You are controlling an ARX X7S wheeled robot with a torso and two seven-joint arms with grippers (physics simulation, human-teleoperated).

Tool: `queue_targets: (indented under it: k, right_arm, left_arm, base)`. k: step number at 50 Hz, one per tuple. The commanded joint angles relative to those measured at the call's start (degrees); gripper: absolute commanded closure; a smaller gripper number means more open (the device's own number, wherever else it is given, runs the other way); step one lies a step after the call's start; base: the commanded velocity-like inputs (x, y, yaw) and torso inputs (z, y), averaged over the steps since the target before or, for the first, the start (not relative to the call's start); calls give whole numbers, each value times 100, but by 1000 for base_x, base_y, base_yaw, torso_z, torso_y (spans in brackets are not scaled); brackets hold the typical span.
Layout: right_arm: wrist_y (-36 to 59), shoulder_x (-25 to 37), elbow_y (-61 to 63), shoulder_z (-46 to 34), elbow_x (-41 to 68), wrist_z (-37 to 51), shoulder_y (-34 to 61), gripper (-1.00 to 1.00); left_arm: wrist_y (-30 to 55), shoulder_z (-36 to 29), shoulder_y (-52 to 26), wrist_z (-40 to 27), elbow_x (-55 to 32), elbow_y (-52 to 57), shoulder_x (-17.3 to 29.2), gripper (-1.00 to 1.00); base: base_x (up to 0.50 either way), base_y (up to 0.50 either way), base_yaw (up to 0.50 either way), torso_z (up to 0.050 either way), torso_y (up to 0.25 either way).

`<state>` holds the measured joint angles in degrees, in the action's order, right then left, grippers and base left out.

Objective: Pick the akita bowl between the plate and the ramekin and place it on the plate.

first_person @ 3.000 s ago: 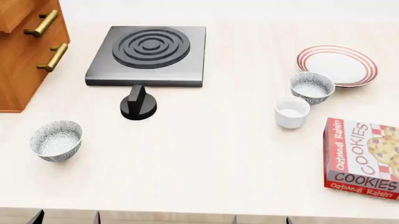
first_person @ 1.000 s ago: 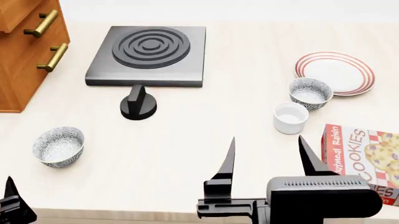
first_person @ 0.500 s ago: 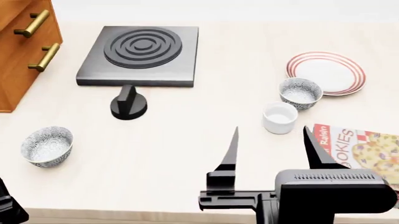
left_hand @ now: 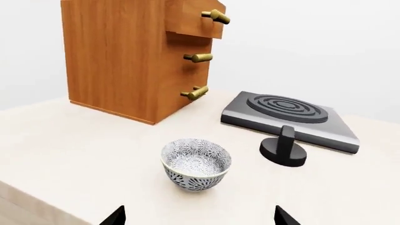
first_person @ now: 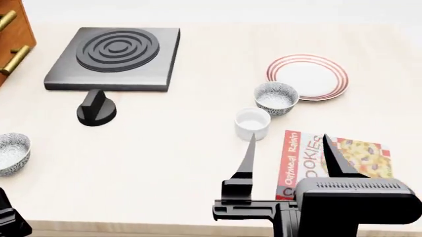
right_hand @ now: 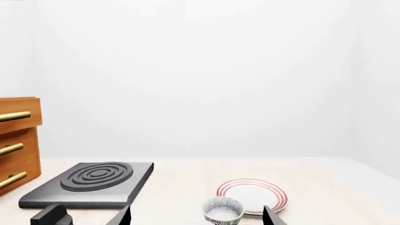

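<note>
The akita bowl point(first_person: 276, 98), speckled grey on white, sits between the red-ringed plate point(first_person: 307, 76) and the plain white ramekin point(first_person: 252, 123). My right gripper point(first_person: 289, 142) hovers open over the table's near side, short of the ramekin, with nothing between its fingers. In the right wrist view the bowl point(right_hand: 223, 211) and plate point(right_hand: 253, 196) lie ahead of the open right gripper point(right_hand: 196, 218). My left gripper point(left_hand: 200, 218) is open and empty, facing a second, alike bowl point(left_hand: 196, 164), and only its edge shows in the head view point(first_person: 10, 219).
A cookie box point(first_person: 329, 160) lies flat just right of the ramekin, under my right finger. The black stove plate point(first_person: 112, 58) and its knob point(first_person: 96, 108) are at the back left. A wooden drawer cabinet point(left_hand: 134, 56) stands at far left. The second bowl point(first_person: 10, 153) is at the left edge.
The head view has swung right, so everything on the table slid left in it. Both grippers rose into view within the last three seconds; the right one stays open.
</note>
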<state>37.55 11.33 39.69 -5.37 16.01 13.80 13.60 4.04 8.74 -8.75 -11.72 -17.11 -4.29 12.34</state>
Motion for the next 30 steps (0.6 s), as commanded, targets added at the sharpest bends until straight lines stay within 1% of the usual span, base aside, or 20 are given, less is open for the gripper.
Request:
queue_targets:
  k: [1,27,30]
  right_arm:
    - [31,25,70,-3,69,40,1,-100]
    - [-22,88,14,-64,121,119,3,-100]
    - [-122,110,-1,-131,20,150,-9,-100]
  left_arm:
    - [-21,-20,7,-30,-17,-7,14,-100]
    - [-29,-79,27,-83,-49,3,63,-100]
    - [-37,-85,26,-87,-52,-6,67,-100]
  base:
    - [0,-289,0,0,0]
    - [0,-291,0,0,0]
    - [0,-103,0,0,0]
